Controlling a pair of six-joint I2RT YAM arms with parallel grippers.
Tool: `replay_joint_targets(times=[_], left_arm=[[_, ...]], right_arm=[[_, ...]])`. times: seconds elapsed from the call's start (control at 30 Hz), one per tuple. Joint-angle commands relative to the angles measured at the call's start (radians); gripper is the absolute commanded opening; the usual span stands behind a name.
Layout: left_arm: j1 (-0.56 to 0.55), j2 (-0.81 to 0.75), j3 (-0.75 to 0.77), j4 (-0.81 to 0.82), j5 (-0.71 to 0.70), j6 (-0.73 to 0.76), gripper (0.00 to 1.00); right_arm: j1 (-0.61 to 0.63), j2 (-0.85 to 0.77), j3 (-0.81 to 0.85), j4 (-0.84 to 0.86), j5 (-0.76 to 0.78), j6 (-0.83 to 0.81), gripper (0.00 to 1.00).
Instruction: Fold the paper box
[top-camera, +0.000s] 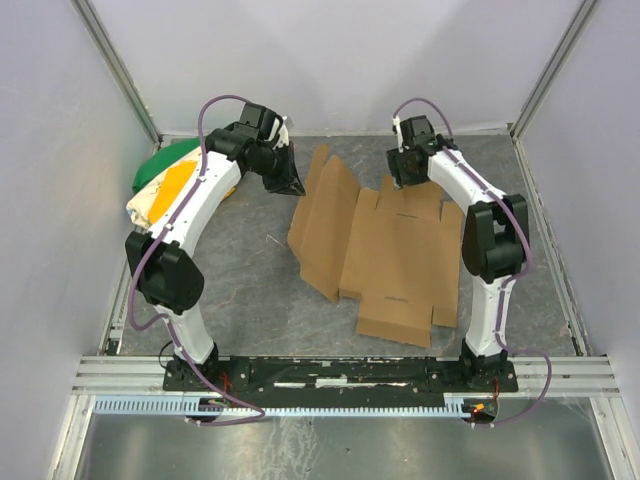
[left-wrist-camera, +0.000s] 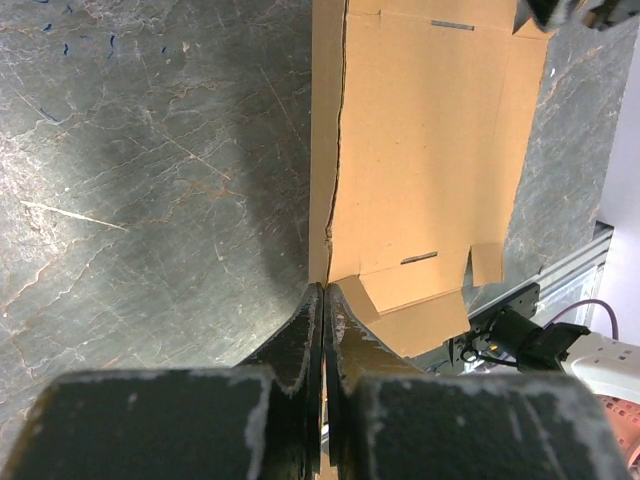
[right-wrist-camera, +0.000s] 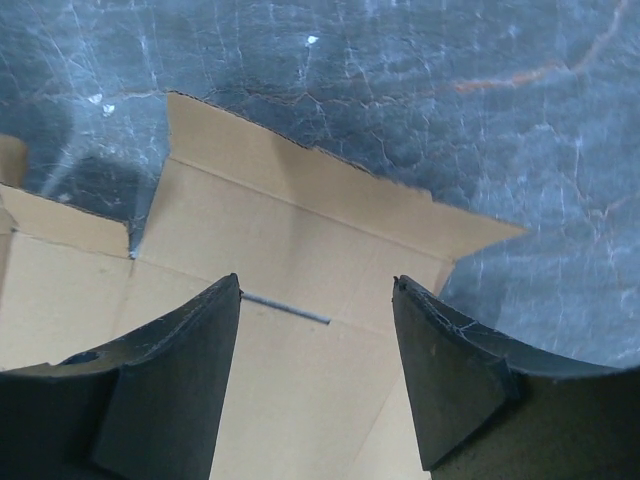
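Observation:
The paper box (top-camera: 395, 255) is a brown cardboard sheet lying unfolded in the middle of the table, with its left panel (top-camera: 315, 215) tilted up off the surface. My left gripper (top-camera: 290, 185) is shut, its tips at the far left edge of that raised panel. In the left wrist view the gripper (left-wrist-camera: 324, 288) points along the panel's edge (left-wrist-camera: 328, 150), and no cardboard shows between the fingers. My right gripper (top-camera: 405, 172) hovers open over the sheet's far flap. In the right wrist view the gripper (right-wrist-camera: 318, 288) has a slot (right-wrist-camera: 285, 307) and the flap (right-wrist-camera: 300, 190) below it.
A green, yellow and white cloth bundle (top-camera: 165, 185) lies at the far left under the left arm. Pale walls with metal posts (top-camera: 120, 70) close in the table on three sides. A metal rail (top-camera: 340, 375) runs along the near edge.

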Motion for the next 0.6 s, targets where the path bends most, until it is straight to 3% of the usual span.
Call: replay_joint_targets(times=[0.0,0.4,0.57], left_arm=[[-0.001,-0.065,0.02,0.014,0.037,0.034,0.03],[-0.001,-0.12,-0.039,0.013,0.028,0.036,0.03],[-0.001,-0.131,-0.051,0.008,0.017,0.044,0.03]], right_arm=[[-0.002,0.054,0.042,0.103,0.016,-0.188,0.71],[-0.058,0.171,0.182,0.147,0.0,-0.314,0.79],[-0.103,0.204,0.222,0.119,-0.159,-0.293,0.82]])
